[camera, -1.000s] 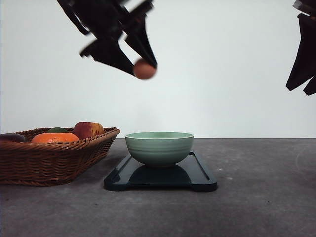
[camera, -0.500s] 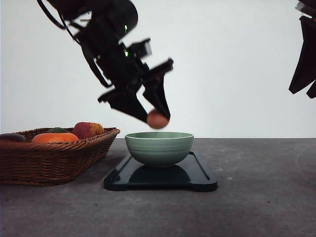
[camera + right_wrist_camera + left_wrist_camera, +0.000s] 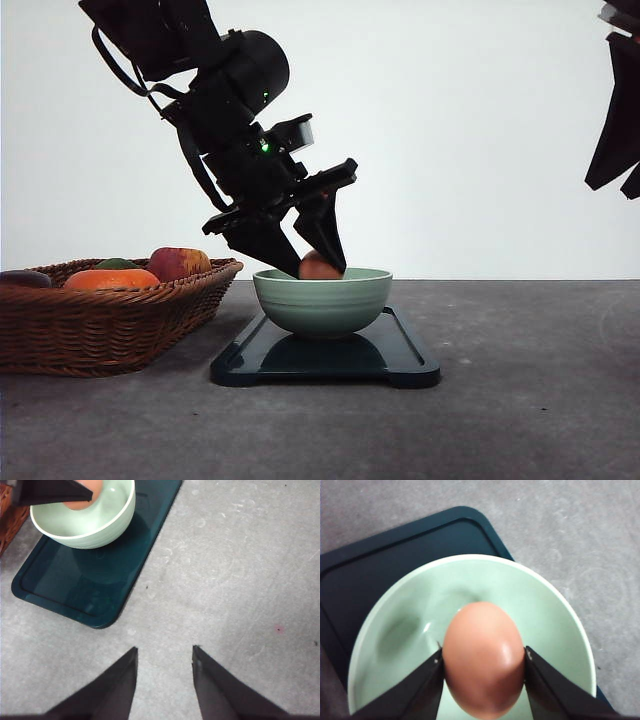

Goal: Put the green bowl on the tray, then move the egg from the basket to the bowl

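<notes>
— While the green bowl [image 3: 322, 300] sits on the dark tray [image 3: 405, 360], where is the egg [image 3: 318, 266]?

— Pinched between the fingertips of the left gripper [image 3: 312, 262], right at the bowl's rim and above its hollow, probably so it has hardly any drop.

— Why is the arm tilted?

— It reaches across from the wicker basket [image 3: 110, 320], which holds an orange [image 3: 110, 279] and an apple [image 3: 178, 263].

— And the right gripper [image 3: 164, 666]?

— Its fingers are spread with nothing between them, raised over bare table [image 3: 240, 580] well apart from the tray, seemingly keeping out of the way.

— What remains?

— I judge only the release.
</notes>
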`<state>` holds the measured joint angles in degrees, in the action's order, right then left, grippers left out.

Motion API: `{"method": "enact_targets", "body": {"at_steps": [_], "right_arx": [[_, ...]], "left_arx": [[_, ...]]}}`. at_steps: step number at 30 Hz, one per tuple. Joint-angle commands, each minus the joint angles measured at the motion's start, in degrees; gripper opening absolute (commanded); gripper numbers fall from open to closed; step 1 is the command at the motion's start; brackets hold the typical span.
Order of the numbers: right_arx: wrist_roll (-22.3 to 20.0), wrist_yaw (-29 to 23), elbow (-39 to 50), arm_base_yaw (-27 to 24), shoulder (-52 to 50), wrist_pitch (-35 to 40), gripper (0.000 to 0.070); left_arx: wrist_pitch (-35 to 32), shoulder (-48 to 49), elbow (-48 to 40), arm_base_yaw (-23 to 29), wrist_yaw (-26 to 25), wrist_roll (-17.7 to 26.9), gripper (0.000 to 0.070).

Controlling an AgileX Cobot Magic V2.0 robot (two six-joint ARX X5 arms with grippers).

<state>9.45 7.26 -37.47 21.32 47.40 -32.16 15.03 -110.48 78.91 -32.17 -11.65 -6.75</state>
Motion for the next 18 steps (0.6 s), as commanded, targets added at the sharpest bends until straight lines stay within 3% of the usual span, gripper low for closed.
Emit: {"method": "enact_targets", "body": {"at_steps": [1,18], "right_arx": [[0.59,-0.26,-0.22,0.2,0.44,0.35,0.0209],[0.61,-0.26,-0.22,0.2,0.44,0.35,0.0209]], "left_arx": [[-0.49,-1.33,1.29,-0.54,0.58,1.29,0.0231],[-0.46,-1.51,1.29,-1.5,2.85,4.13,0.0231]]}}
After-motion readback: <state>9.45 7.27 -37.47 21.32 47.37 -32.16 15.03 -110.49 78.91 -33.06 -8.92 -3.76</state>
